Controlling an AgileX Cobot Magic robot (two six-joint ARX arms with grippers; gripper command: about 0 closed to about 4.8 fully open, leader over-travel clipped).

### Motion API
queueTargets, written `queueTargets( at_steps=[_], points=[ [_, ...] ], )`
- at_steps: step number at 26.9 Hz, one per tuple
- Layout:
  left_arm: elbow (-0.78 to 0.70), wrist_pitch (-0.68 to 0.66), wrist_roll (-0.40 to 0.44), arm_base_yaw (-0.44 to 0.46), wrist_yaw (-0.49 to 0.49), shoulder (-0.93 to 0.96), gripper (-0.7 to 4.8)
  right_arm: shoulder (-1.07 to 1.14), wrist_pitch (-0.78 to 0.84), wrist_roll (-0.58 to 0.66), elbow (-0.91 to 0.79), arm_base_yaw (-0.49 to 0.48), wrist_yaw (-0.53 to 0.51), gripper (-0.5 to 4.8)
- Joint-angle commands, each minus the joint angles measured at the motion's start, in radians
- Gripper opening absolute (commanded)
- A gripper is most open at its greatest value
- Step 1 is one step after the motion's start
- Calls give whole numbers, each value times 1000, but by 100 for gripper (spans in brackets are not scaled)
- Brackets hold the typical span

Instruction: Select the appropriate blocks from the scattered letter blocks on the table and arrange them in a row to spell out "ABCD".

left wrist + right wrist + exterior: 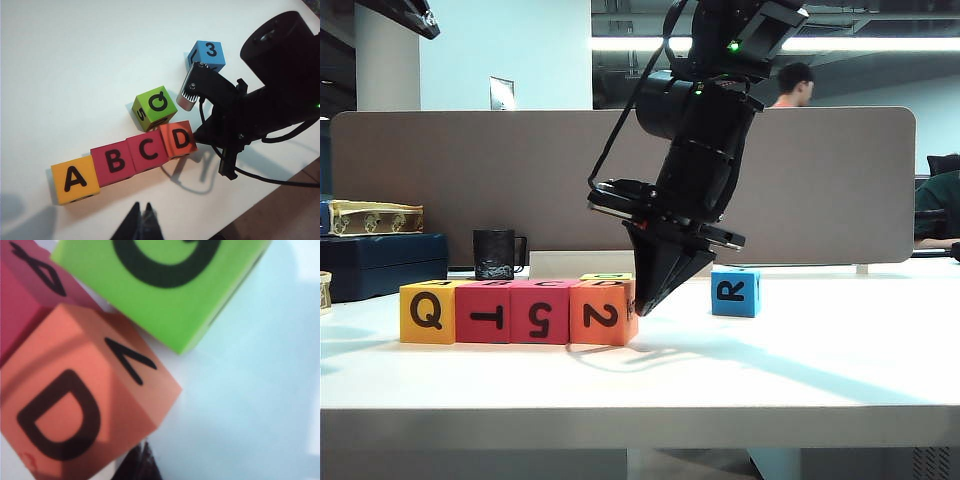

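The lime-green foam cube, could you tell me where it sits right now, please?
In the left wrist view, the lime-green foam cube sits just behind the row, touching the orange D cube.

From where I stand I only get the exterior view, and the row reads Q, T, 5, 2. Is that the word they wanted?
Observer: The left wrist view shows the tops: yellow block A, red block B, second red block C, orange block D.
Operator: What hides behind the row?
Observer: A green block, close behind C and D, with Q on top.
Operator: I see the right gripper shut beside the orange block. The other one?
Observer: The left gripper hovers shut high above the table.
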Motion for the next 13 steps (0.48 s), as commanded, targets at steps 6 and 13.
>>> queueTargets(
  at_steps=[6, 13],
  points=[
    [3, -4, 3, 0, 5, -5, -6, -3, 40, -3, 4, 3, -3, -1],
    [3, -9, 3, 0, 5, -5, -6, -3, 39, -3, 4, 3, -3, -1]
  ],
)
